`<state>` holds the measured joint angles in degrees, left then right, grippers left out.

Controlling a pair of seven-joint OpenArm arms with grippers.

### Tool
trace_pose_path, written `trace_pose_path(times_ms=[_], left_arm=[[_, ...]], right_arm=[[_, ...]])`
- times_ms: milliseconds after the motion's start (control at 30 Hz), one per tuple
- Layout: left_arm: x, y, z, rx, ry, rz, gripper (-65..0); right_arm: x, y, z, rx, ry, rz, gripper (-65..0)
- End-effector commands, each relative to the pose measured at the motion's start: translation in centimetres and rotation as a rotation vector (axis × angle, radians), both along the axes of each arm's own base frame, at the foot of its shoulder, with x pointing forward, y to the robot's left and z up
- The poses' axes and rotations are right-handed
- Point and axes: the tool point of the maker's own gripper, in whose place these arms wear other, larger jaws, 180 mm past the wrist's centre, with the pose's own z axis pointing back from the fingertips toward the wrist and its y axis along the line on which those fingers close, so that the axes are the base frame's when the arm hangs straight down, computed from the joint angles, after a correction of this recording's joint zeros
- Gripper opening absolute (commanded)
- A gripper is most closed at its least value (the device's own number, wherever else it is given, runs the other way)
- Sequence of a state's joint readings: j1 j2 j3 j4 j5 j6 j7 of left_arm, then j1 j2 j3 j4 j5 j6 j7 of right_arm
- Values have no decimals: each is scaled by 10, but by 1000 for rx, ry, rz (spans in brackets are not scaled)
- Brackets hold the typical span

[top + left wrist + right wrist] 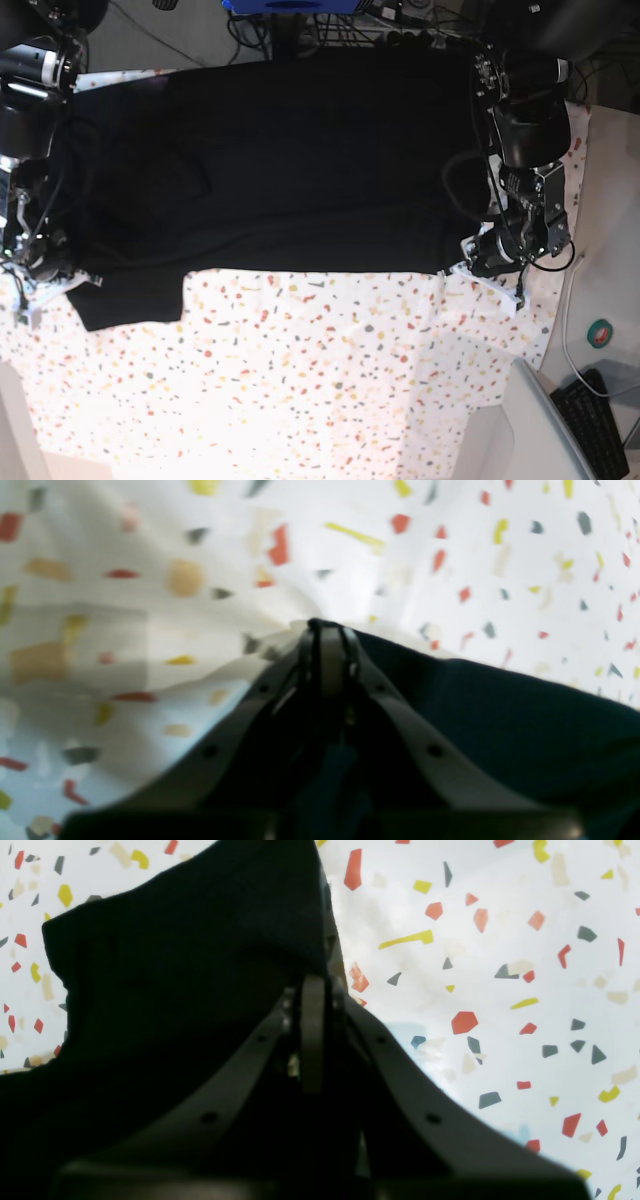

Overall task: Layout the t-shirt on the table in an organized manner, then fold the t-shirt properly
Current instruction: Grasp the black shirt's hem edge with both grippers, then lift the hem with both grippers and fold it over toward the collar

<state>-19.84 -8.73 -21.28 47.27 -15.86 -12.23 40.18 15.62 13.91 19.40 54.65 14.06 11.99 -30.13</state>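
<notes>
Cloth of the black t-shirt [290, 160] lies limp, light, spread over the speckled surface [300, 380]; left hand [327, 630] and right hand [315, 985] each clench an edge, likely good holds.

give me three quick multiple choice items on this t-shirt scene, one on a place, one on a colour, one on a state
1. Where does the t-shirt lie on the table in the base view?
A. across the upper part
B. along the bottom edge
C. hanging off the lower right corner

2. What colour is the t-shirt?
A. white
B. black
C. red

3. What is the left end effector doing?
A. open above bare table
B. shut on the t-shirt's edge
C. holding a keyboard

Answers:
1 A: the cloth spans the top, with speckled cover bare below it.
2 B: it is dark in every view.
3 B: the left wrist view shows the fingers together with dark cloth between them.
</notes>
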Motion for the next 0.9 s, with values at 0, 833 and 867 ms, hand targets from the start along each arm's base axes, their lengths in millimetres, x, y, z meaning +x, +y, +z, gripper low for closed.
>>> trace_pose_path(times_ms=[0,833,867], left_arm=[[22,4,21,9,-67,2,-650],[93,6,93,10,-233,7,-650],[93,6,93,10,-233,7,-650]], right_arm=[[18,-9,21,-21,-65,-5,-650],[55,-20,46,-43,-237,-41,-650],[57,-21,48,-46,-252,-43,-650]])
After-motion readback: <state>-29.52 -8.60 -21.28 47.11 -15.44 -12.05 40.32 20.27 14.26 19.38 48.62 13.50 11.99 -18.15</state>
